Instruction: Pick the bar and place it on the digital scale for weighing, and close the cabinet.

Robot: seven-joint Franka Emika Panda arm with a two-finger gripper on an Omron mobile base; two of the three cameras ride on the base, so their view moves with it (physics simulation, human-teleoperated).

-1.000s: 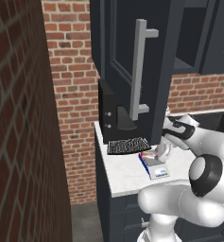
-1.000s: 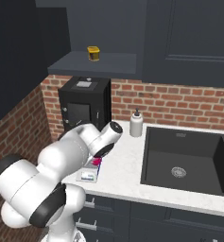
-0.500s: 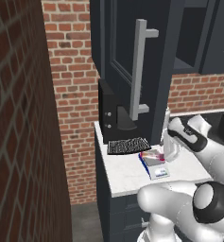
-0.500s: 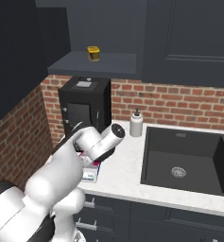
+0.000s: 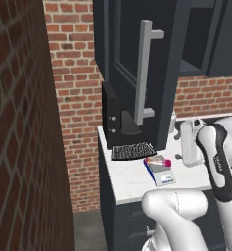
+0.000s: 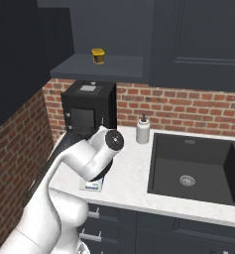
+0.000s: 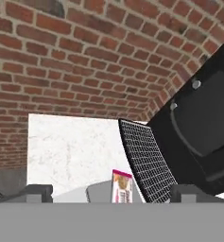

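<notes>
counter: white marble, under a red brick wall
bar: flat, pale pink-white with magenta end, lying on the digital scale
gripper: jaws wide apart, holding nothing
cabinet: navy door open

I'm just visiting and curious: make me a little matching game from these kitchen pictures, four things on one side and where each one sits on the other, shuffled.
Things:
1. the bar
2. yellow jar
3. white soap bottle
4. black ribbed mat

Places:
A. on the shelf of the open cabinet
B. on the counter just left of the sink
C. lying on the digital scale
D. flat on the counter between the scale and the black boxy appliance

Pairs: 1-C, 2-A, 3-B, 4-D
</notes>
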